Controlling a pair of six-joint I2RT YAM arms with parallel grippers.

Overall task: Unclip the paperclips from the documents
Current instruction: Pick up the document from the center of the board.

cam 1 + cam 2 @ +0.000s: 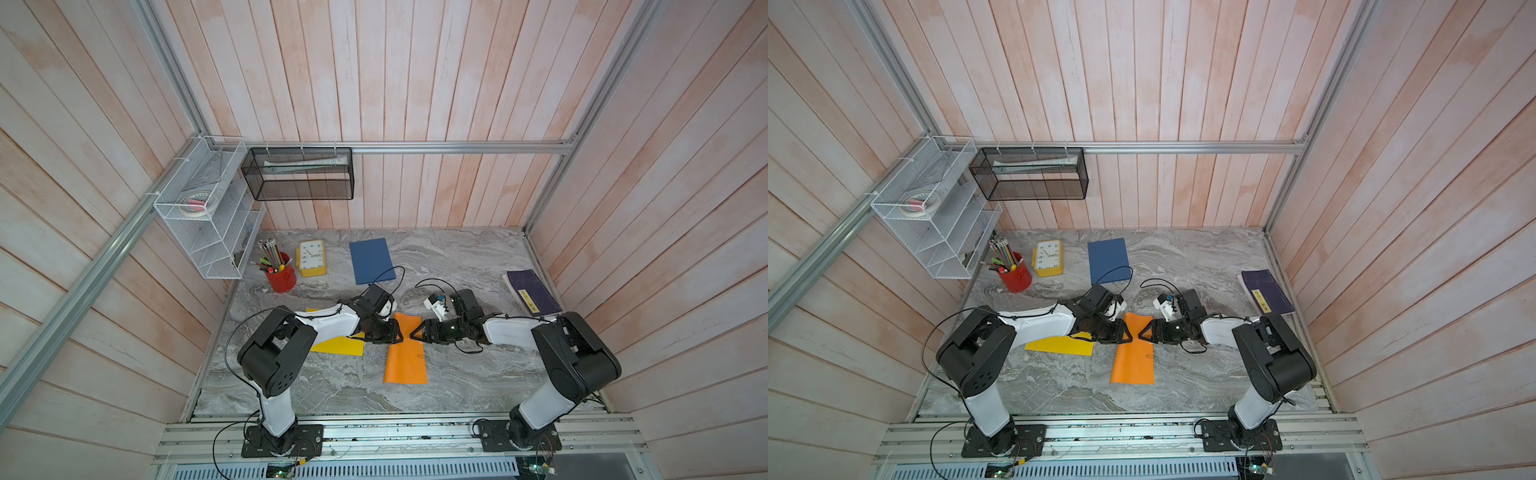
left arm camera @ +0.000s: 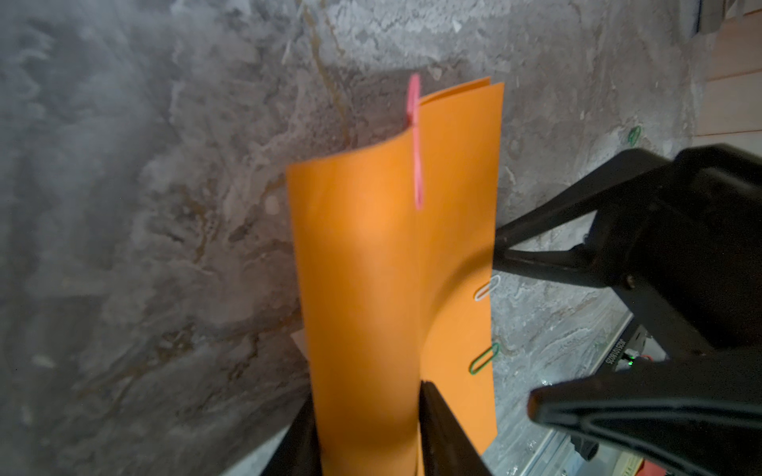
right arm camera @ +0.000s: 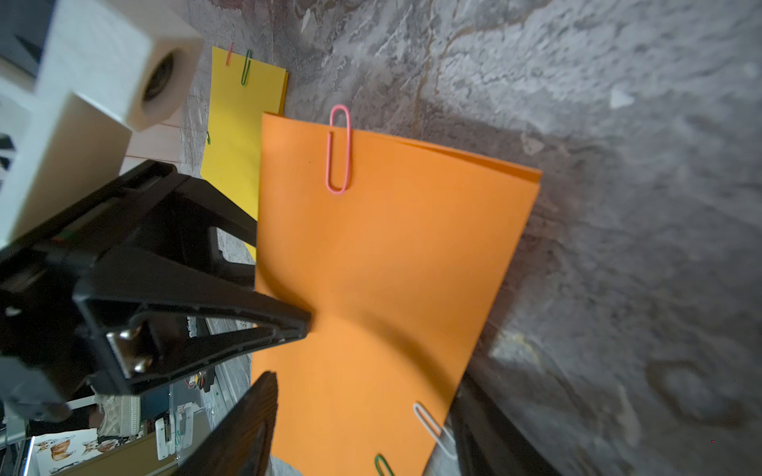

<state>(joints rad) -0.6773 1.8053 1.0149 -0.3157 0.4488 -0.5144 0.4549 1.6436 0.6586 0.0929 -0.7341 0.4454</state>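
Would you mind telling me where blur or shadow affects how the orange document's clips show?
Left wrist view: the pink paperclip is smeared, and a curved shadow crosses the orange document. Right wrist view: that clip is sharp, the table beyond soft. In both top views clips are mere specks.

Not much readable from my end. Yellow clock [image 1: 311, 257] at 10 o'clock on the table [image 1: 457, 257]: black dial numerals, with the dial turned sideways to me. I can make out 4 through 9 down one side in both top views. Purple book [image 1: 534, 293] at 3 o'clock: yellow label [image 1: 528, 302] with dark characters, too small for me to read. Left wrist view: a printed code [image 2: 617, 350] on a black part, upside down. It looks like a run of digits, but I can't read it reliably.
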